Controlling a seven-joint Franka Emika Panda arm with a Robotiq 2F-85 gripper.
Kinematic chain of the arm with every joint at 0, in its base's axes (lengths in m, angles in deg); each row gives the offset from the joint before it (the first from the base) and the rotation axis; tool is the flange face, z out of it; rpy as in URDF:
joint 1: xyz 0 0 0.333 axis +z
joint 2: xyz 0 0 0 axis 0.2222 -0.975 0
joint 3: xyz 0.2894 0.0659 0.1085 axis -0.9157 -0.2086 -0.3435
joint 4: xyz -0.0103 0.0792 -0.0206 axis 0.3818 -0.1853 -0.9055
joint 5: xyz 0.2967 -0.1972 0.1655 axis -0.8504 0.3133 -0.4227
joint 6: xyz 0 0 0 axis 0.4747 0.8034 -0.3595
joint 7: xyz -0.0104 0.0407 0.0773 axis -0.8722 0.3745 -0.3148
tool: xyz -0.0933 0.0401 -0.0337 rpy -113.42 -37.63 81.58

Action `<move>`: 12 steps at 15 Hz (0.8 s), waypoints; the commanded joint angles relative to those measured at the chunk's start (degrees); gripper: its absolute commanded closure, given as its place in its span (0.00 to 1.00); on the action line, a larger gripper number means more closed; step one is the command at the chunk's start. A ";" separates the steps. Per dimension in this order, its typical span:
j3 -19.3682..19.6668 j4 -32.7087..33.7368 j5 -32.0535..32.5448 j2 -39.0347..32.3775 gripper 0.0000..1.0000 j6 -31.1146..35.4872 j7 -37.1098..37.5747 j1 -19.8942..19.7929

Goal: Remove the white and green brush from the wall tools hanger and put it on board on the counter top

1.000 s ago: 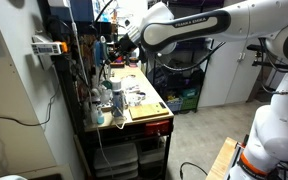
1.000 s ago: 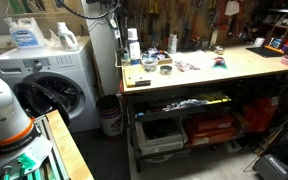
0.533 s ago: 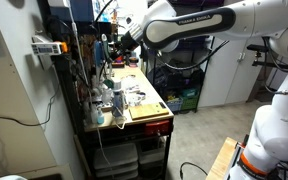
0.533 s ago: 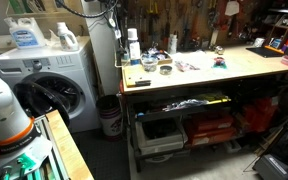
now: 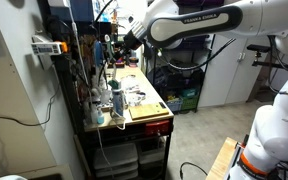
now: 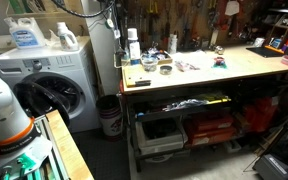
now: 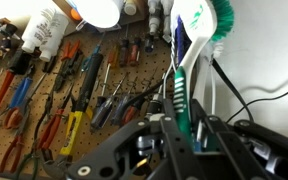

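Observation:
In the wrist view my gripper [image 7: 189,122] is shut on the handle of the white and green brush [image 7: 191,55]. Its green-bristled head points down beside the wall tools hanger [image 7: 84,90], a pegboard full of pliers and screwdrivers. In an exterior view my gripper [image 5: 121,43] is high up by the hanger [image 5: 84,62], above the near end of the counter top [image 5: 156,126]. The tan board [image 5: 147,108] lies flat near the counter's red front edge. The hanger [image 6: 179,18] and the counter top [image 6: 234,65] also show from the front.
Bottles and small containers [image 5: 112,98] stand on the counter beside the board, with papers behind. A spray bottle and bowls [image 6: 149,62] sit at the counter's end. A washing machine [image 6: 54,85] and a bin [image 6: 109,115] stand beside the bench. A lamp [image 7: 102,10] glows above the pegboard.
My arm has moved slightly at the same height with the brush still in the gripper. Nothing on the counter has moved.

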 commanded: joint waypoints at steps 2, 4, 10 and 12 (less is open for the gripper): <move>0.38 -2.09 2.09 2.78 0.95 -2.53 3.28 -0.05; 0.48 -2.27 1.45 3.10 0.95 -1.95 3.09 0.24; 0.39 -4.19 2.51 6.06 0.95 -1.06 4.65 0.04; 0.43 -4.93 3.04 7.22 0.95 -1.76 5.86 -0.03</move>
